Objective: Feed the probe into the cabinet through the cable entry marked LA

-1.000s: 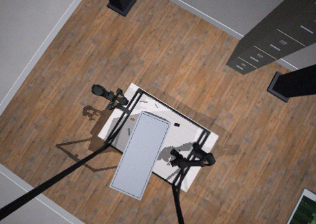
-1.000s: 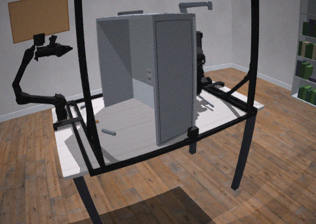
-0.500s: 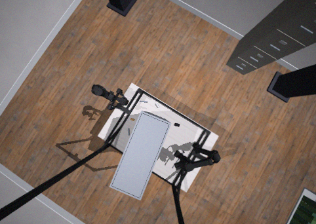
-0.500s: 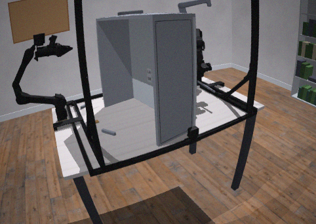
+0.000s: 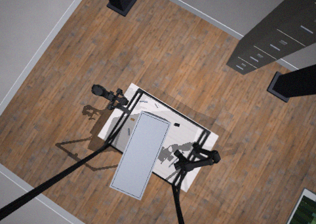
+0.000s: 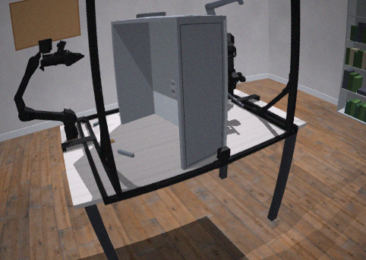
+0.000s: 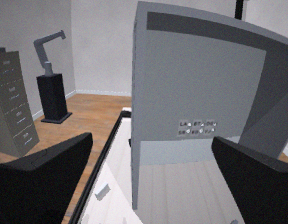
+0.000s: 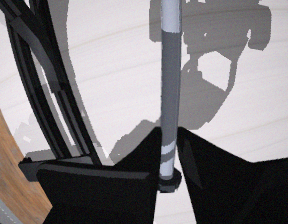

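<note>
The grey cabinet [image 5: 141, 154] [image 6: 203, 87] [image 7: 205, 75] stands on the table, its open side facing the left arm. Its inner wall carries two rows of small entries; the entry marked LA [image 7: 189, 124] is at the upper left in the left wrist view. My left gripper [image 6: 82, 55] [image 7: 154, 141] is open and empty, in the air before the open side. My right gripper [image 8: 168, 132] is beyond the cabinet in the exterior view, shut on the probe [image 8: 170, 60], a grey rod with pale bands and a dark end cap just behind the fingertips. Its height above the table is hard to tell.
Black frame rails [image 5: 177, 109] [image 6: 171, 180] edge the table, with uprights at its sides. A black block [image 5: 176, 124] lies near the cabinet. On the left arm's side lie an orange block [image 5: 132, 119] [image 6: 112, 141], a grey rod [image 5: 128, 131] [image 6: 125, 153] and other small rods.
</note>
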`<state>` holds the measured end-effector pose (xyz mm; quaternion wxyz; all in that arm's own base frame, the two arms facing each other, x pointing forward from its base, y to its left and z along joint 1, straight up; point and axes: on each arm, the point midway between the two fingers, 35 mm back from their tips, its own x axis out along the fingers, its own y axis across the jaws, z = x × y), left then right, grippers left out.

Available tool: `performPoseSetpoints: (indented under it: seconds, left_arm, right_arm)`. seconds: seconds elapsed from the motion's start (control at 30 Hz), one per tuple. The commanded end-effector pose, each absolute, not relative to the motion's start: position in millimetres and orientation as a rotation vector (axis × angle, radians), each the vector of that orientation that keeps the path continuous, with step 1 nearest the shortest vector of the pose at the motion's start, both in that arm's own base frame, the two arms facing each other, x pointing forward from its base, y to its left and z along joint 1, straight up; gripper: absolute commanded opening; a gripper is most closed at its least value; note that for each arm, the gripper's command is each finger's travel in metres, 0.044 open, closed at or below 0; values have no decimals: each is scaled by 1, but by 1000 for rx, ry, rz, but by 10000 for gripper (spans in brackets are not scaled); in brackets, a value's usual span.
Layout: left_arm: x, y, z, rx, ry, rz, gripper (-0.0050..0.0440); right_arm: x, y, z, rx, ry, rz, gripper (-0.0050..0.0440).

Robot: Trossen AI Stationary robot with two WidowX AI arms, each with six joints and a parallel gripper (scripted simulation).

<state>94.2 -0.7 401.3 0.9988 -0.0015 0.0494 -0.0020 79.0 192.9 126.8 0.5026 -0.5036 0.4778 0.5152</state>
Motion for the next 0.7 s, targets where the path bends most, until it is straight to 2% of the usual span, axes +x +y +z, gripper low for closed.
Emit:
performPoseSetpoints:
  seconds: [0.0,0.67]
  left_arm:
    - [94,0,401,0,100,0,440]
    - [94,0,401,0,100,0,440]
  right_arm:
    - [84,200,129,-1147,1169,1204,0]
    - [108,212,121,-815,1294,970,0]
